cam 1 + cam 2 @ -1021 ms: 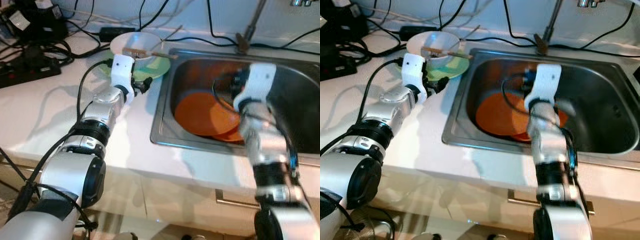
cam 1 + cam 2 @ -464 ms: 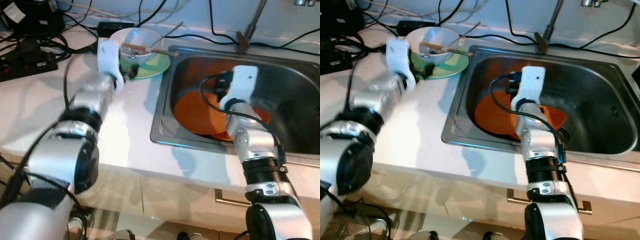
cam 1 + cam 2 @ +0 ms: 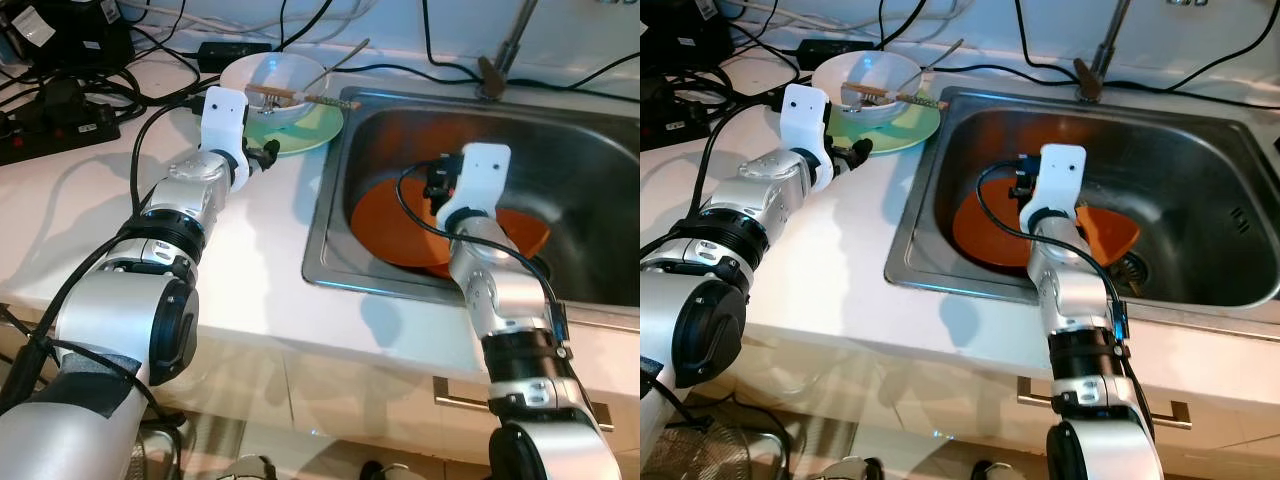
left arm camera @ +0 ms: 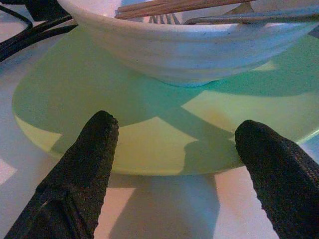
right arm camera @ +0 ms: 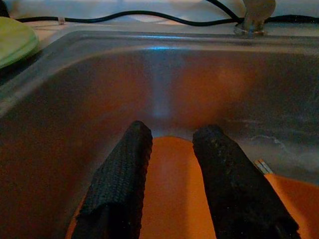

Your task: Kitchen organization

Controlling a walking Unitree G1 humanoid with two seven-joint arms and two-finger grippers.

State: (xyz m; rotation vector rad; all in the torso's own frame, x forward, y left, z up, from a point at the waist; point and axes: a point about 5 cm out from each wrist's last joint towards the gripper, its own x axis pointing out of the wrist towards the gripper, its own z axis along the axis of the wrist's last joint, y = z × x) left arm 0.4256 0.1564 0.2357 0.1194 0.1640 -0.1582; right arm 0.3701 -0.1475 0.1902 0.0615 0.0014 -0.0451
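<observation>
White kitchen counter (image 3: pixel 90 200) with a steel sink (image 3: pixel 1200 170), both arms reaching over them.

The left gripper (image 4: pixel 172 149) rests on the counter with its 2 fingers spread wide, facing the rim of a green plate (image 4: pixel 149 134) that carries a white bowl (image 3: pixel 275 75) with chopsticks (image 3: pixel 300 95) laid across it. The right gripper (image 5: pixel 172 174) hangs inside the sink, its 2 fingers slightly parted and holding nothing, above an orange plate (image 3: pixel 985 225); a second orange piece (image 3: pixel 1108 232) lies beside the drain. Black cables (image 3: pixel 60 80) and a power strip (image 3: pixel 50 125) crowd the counter's back-left; the faucet base (image 3: pixel 492 75) stands behind the sink.
</observation>
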